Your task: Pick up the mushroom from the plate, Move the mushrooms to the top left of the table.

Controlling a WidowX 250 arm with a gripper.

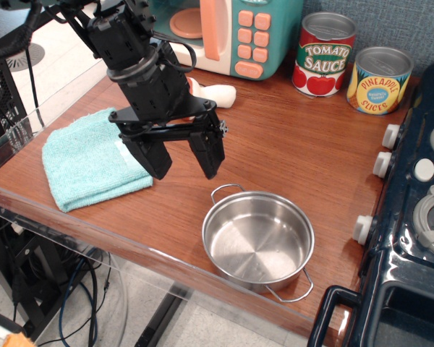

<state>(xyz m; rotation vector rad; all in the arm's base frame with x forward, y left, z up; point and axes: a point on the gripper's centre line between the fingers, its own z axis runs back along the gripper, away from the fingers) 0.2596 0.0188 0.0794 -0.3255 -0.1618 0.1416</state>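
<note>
Above the middle of the bench (289, 144) my tool (181, 165) hangs with both fingers spread wide and pointing down, nothing between them: released, empty. The mushroom (211, 92) lies on its side behind the tool, toward the back left of the bench, just in front of the toy microwave (224, 32); only its white stem and a sliver of the reddish cap show, my arm covering the rest. I see no plate anywhere in this view, so I judge the mushroom is already off it and resting at or near its target corner; whether it sits directly on the wood or on something hidden by my arm I cannot tell. That placement would explain the spread fingers and the clearance: a tool standing away from a thing it no longer holds. A teal cloth (94, 159) lies flat at the left edge, near the tool but not under it. A steel pot (258, 238) stands upright and empty at the front edge, its near handle overhanging; the tool's right finger is close above its rim, so any sideways move should keep height to avoid a knock. Two cans, tomato sauce (324, 54) and pineapple slices (380, 79), stand upright at the back right, touching or nearly so, well apart from the mushroom. A dark blue toy stove (412, 217) flanks the right side.
</note>
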